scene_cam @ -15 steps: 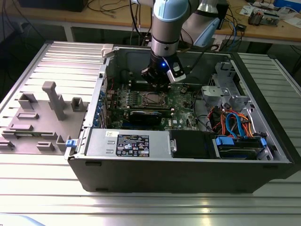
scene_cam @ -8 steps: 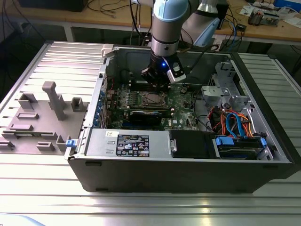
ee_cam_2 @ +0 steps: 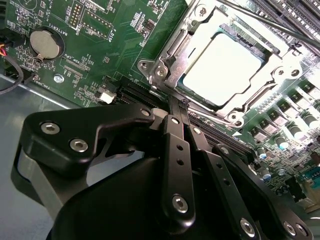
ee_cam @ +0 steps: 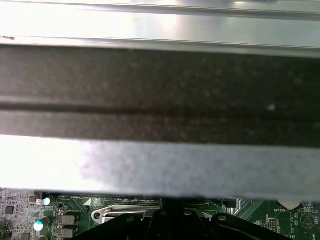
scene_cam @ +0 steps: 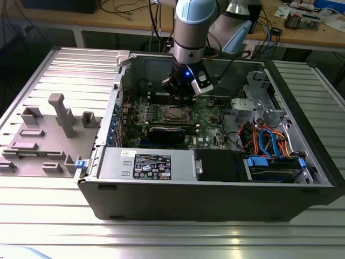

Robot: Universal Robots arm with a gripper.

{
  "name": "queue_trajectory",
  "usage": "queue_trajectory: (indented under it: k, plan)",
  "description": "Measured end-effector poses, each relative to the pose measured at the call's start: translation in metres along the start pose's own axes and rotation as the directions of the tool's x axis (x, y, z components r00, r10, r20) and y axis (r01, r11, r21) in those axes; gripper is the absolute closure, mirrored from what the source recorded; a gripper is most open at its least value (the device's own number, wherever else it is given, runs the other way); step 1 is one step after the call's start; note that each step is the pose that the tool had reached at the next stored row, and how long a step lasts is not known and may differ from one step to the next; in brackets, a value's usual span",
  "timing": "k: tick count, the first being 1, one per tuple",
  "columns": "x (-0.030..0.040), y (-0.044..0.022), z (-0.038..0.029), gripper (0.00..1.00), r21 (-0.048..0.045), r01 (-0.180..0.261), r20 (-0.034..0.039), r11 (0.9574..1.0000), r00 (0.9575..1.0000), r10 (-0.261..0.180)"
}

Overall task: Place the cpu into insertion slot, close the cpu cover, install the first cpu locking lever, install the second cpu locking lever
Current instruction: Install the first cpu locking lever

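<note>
In the second wrist view the cpu, a pale square chip, lies in the insertion slot. The silvery cpu cover lies flat around it like a frame. A thin dark lever rod runs along one side of the socket. My gripper is shut, its black fingers pressed together with nothing between them, the tips right at the socket's edge. In the exterior view the gripper hangs just above the socket inside the open computer case. The first wrist view catches the cover's edge.
The green motherboard lies in the open case, with a long black card just in front of the socket. A drive cage and coloured cables sit at the exterior view's right. A round battery is on the board. Grey fixtures stand outside at the left.
</note>
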State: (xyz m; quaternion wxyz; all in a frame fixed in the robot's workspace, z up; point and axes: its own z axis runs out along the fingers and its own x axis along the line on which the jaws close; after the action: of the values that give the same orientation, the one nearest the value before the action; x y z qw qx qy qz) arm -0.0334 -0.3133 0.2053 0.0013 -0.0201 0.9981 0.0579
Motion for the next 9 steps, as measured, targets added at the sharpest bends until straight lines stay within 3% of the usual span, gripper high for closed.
queue_trajectory:
  k: [5, 9]
  plan:
    - [0.0, -0.0002, 0.0, 0.89, 0.0012, 0.0, -0.0002, 1.0, 1.0, 0.0]
    - [0.0, -0.0006, 0.0015, 0.89, 0.0082, 0.0, -0.0006, 1.0, 1.0, 0.0]
